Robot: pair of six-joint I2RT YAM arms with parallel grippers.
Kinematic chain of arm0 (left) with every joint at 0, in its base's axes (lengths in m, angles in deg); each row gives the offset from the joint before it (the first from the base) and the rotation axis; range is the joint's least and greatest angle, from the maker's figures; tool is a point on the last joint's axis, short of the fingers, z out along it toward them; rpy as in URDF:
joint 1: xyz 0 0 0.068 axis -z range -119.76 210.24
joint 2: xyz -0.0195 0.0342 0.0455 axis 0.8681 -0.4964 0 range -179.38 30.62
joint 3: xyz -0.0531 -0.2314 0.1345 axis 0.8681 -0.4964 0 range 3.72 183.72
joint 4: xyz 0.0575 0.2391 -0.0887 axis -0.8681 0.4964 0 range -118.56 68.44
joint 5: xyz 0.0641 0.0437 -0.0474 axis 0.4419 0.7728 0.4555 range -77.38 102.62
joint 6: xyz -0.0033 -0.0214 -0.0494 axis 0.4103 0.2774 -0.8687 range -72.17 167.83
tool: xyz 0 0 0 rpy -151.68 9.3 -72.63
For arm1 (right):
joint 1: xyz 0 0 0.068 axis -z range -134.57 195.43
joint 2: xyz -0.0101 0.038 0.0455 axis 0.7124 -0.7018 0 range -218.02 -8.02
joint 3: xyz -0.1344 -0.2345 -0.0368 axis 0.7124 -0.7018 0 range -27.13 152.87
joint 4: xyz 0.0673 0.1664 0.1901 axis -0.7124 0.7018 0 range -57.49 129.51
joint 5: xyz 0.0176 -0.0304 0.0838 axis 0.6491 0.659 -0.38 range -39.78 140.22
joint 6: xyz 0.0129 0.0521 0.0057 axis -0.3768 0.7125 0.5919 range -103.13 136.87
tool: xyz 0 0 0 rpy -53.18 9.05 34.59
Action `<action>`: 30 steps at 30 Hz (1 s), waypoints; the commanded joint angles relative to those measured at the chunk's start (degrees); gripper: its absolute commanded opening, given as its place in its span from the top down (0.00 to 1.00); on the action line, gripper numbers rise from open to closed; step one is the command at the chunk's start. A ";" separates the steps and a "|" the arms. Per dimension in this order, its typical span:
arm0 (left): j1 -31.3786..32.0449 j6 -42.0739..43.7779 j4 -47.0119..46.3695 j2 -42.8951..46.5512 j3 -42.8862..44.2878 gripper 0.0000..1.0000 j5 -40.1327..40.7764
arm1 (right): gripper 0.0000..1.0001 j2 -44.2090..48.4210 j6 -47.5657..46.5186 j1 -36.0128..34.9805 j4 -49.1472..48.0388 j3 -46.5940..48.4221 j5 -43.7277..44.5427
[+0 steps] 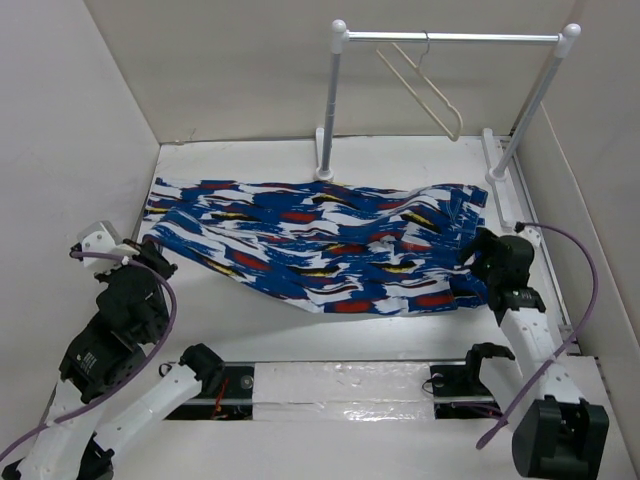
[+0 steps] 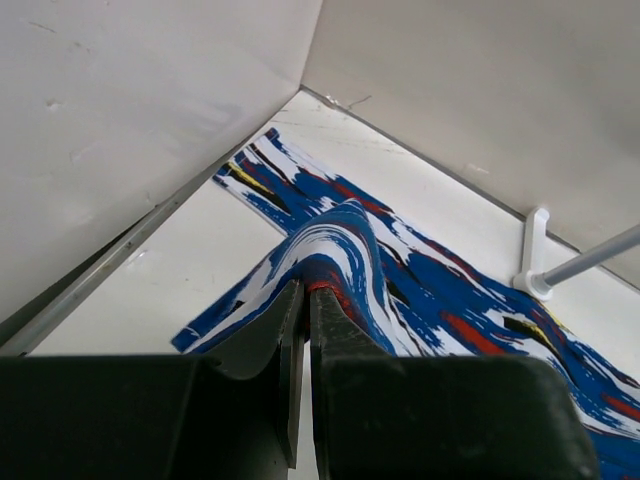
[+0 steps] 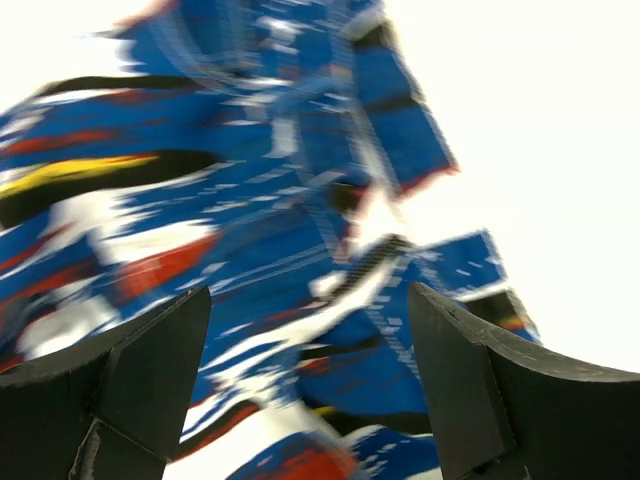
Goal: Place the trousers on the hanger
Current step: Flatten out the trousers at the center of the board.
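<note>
The trousers [image 1: 320,250] lie spread lengthwise across the surface [image 1: 240,160], one end toward the left wall and the other toward the right, below the rail [image 1: 450,37]. The hanger [image 1: 415,96] hangs from that rail by its hook, well apart from the cloth, so nothing is threaded on it yet. The left pincer [image 2: 303,295] is closed tight on a pinch of fabric at the left end. The wrist view shows the cloth drawn up into a narrow ridge between its fingers, while the rest drapes back down to the surface. That grip likely gives a firm hold on one end, so the length can be lifted without bunching. The right pincer [image 3: 310,330] stands wide, with its fingers either side of the right end of the trousers, where a seam or band edge shows. That view is blurred, and I cannot tell whether the fingers touch the fabric. It holds nothing, and its place over that end suggests it is lined up to take a matching hold. With both ends held, the soft, wide cloth could be carried as a span toward the hanger instead of dragging.
</note>
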 commanded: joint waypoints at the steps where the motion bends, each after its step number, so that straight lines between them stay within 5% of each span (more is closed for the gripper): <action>1: -0.23 3.14 -6.71 1.89 -1.18 1.00 -1.03 | 0.15 -3.92 2.83 4.83 -3.00 -0.78 -1.33; 10: -0.23 6.93 -12.78 11.12 -3.64 1.00 -2.44 | 0.22 -10.79 4.50 8.72 -3.01 -2.10 -5.99; 14: -0.23 7.02 -13.05 14.11 -3.64 1.00 -4.63 | 0.24 -9.04 4.33 9.24 4.36 -1.22 -4.16; 20: -0.23 6.14 -13.39 15.60 -4.34 1.00 -9.82 | 0.47 0.02 8.46 9.24 5.09 -5.35 -0.90; 28: -0.23 6.84 -14.02 18.50 -6.01 1.00 -11.49 | 0.44 -24.66 0.56 9.77 -2.12 2.55 -6.42; 30: -0.23 6.49 -13.93 19.03 -6.63 1.00 -11.76 | 0.66 -27.22 -0.24 10.29 -2.83 3.87 -9.33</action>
